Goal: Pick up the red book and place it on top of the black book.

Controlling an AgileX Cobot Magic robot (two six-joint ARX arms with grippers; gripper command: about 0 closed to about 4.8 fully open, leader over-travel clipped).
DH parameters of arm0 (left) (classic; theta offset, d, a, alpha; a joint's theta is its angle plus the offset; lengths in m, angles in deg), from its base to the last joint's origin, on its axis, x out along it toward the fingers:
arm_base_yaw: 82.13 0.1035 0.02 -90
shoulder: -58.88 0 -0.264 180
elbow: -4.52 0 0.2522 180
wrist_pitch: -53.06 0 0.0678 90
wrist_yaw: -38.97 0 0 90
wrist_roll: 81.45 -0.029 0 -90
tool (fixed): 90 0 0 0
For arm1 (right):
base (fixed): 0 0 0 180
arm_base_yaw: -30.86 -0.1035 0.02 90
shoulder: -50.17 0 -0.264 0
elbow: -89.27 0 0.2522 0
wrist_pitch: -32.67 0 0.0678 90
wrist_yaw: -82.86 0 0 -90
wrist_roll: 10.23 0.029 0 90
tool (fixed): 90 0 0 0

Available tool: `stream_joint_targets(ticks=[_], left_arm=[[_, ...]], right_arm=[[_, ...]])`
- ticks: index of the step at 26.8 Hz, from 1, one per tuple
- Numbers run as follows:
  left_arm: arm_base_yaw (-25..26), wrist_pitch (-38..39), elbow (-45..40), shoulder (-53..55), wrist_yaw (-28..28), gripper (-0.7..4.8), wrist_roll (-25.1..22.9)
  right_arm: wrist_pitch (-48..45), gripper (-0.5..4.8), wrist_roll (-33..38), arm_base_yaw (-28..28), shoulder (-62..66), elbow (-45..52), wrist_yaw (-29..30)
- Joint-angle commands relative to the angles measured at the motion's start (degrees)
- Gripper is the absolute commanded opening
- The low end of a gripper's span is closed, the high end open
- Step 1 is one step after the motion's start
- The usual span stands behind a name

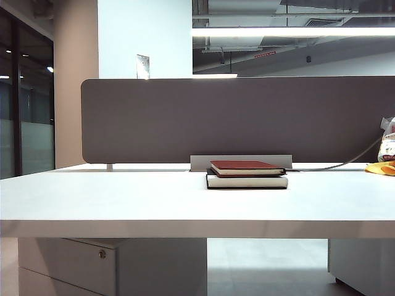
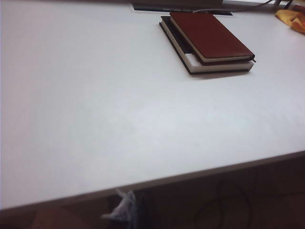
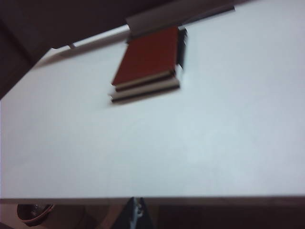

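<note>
The red book lies flat on top of the black book at the back middle of the white table. Both wrist views show the same stack, the red book over the black book, and the red book over the black book. My left gripper is shut and empty, pulled back off the table's front edge. My right gripper is also shut and empty, off the table's front edge, far from the books. Neither arm shows in the exterior view.
A grey partition stands behind the table, with a metal cable slot just behind the books. A yellow object and a bag sit at the far right. A drawer cabinet is under the table.
</note>
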Motion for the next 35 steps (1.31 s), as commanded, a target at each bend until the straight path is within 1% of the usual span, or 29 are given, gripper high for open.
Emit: stream_joint_targets(ticks=[1,5,7,13,19,35], left_arm=[[-0.1,-3.7,-4.9,-2.3,0.0,-0.06,1.1],[0.0,-5.0,-10.6,-4.4,-0.1,-0.06,1.5],[0.0,-5.0,-13.3,-4.7,-1.0,-0.06,1.5],[0.0,-7.5,-17.9,-4.7,-0.9,-0.06,1.5],[0.0,-7.9,-18.6,-4.6,-1.1,-0.06,1.5],[0.0,-7.8,-18.6,-4.6,-1.0,-0.06,1.5]], right_arm=[[-3.2,-0.06,2.0,-0.1,-2.6,3.9,-0.4],[-3.5,-0.06,2.0,-0.1,-6.3,8.9,-0.9],[-3.5,-0.06,2.0,-0.1,-8.8,11.7,-0.8],[-3.4,-0.06,1.9,-0.1,-12.3,16.2,-0.8],[-3.5,-0.06,1.9,-0.1,-12.3,16.4,-1.9],[-3.5,-0.05,1.9,-0.1,-12.3,16.4,-1.5]])
